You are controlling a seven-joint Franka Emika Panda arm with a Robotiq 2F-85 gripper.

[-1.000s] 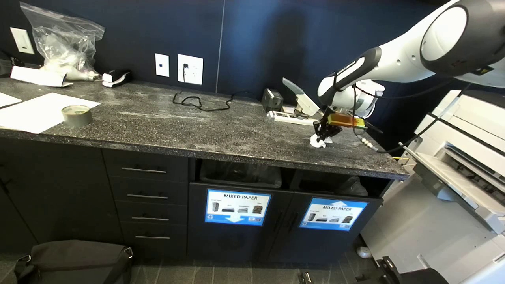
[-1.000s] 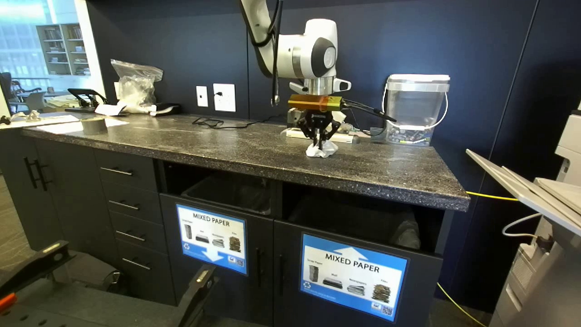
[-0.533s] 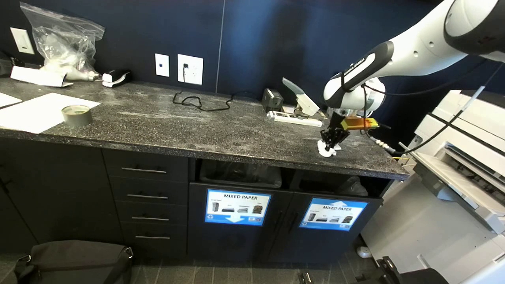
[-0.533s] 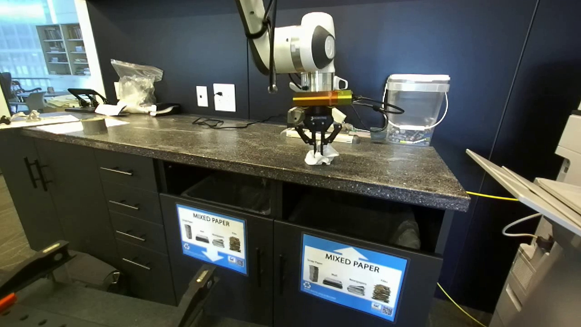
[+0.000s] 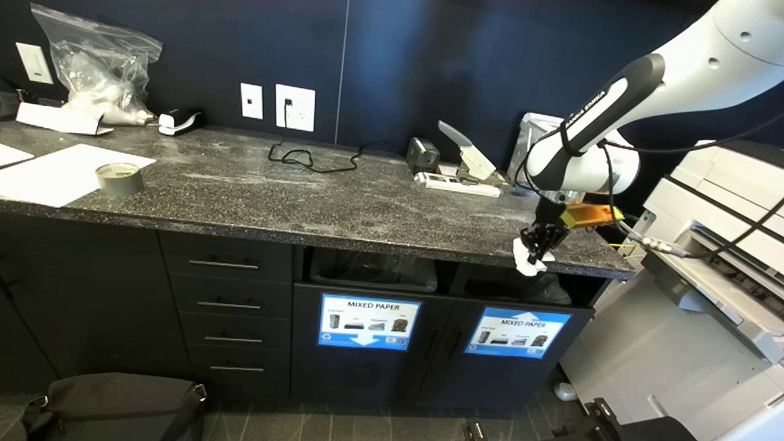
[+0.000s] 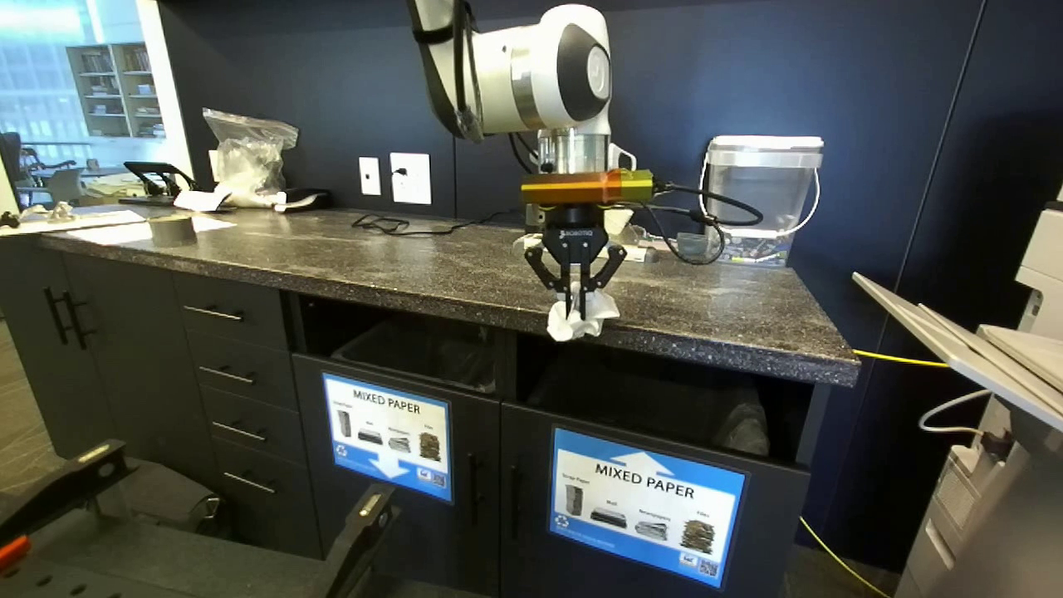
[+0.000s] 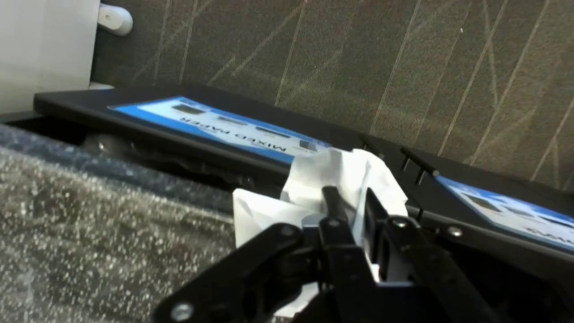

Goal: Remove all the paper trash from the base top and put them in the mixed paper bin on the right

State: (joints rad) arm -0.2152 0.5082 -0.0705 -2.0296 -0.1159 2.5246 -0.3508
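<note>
Wrist view: the gripper (image 7: pixel 350 193) clamps crumpled paper (image 7: pixel 307 193) at the near edge of the bench (image 7: pixel 103 233), presumably for release into the right bin (image 5: pixel 490 380).

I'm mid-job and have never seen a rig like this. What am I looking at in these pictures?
The white arm is a robot; its black end effector is closed on some crumpled paper. Two pictures come from cameras standing outside the robot; the close-up comes from a camera on its wrist, looking past the paper. On the counter are sheets, a roll of tape, a clear bag, a bucket and other things. The paper is at the front edge, close to the right-hand bin.
</note>
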